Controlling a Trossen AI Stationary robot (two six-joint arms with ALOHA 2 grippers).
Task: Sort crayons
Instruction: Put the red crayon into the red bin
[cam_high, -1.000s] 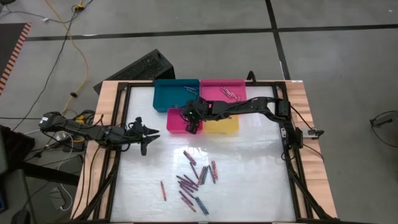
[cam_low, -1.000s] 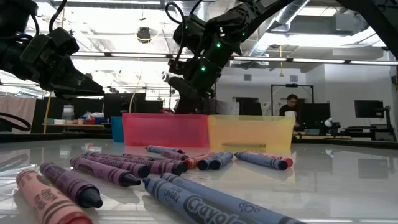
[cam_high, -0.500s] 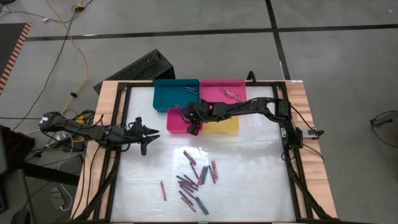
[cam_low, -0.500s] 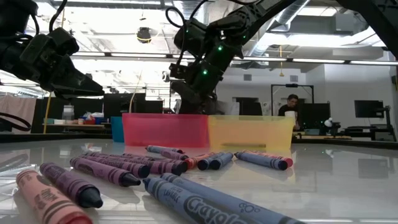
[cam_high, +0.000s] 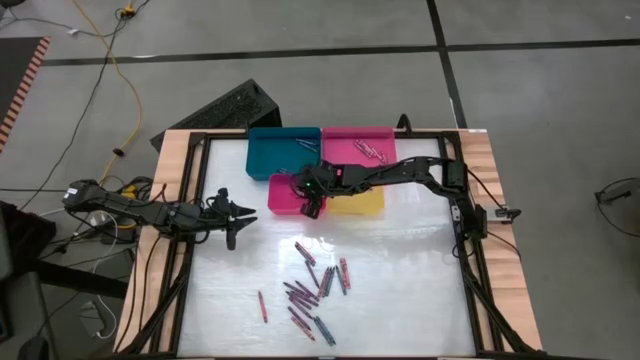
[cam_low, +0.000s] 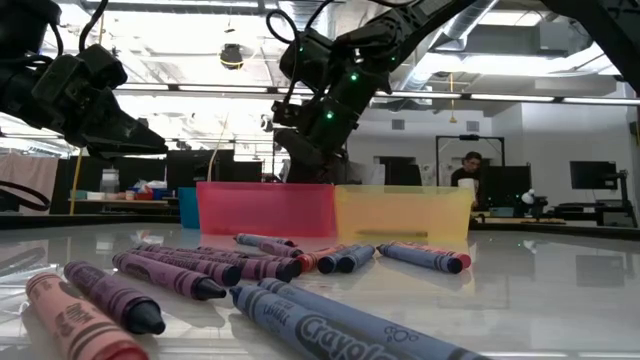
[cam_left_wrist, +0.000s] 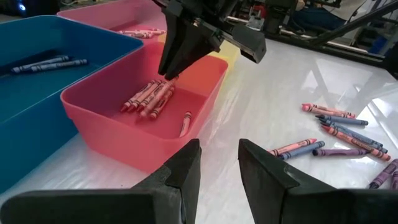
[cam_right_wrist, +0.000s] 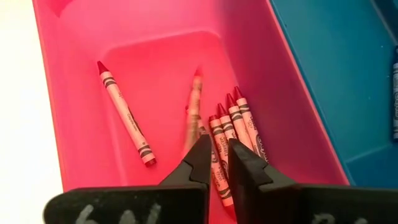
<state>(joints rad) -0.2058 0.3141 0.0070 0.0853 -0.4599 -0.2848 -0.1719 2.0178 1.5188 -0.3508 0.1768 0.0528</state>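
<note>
The right gripper (cam_right_wrist: 214, 163) is held over the red tray (cam_right_wrist: 68, 93), its fingers (cam_right_wrist: 198, 158) parted by a narrow gap and grasping nothing. Just beyond the tips a red crayon (cam_right_wrist: 193, 112) is seen blurred, free of the fingers. Beside it a row of red crayons (cam_right_wrist: 233, 134) lies side by side on the tray floor, each wrapped in red paper with dark bands and ending in a pointed tip; one more lies alone, slanted. From above, this tray (cam_high: 283, 195) is found at about 12 o'clock on the surface (cam_high: 400, 280), with a yellow tray (cam_high: 360, 204) at its 3 o'clock, and blue (cam_high: 275, 150) and pink (cam_high: 345, 145) trays behind. Loose crayons (cam_high: 315, 290), purple, blue and red, are scattered toward 6 o'clock. The left gripper (cam_high: 238, 215) is held at 9 o'clock, fingers released and empty.
</note>
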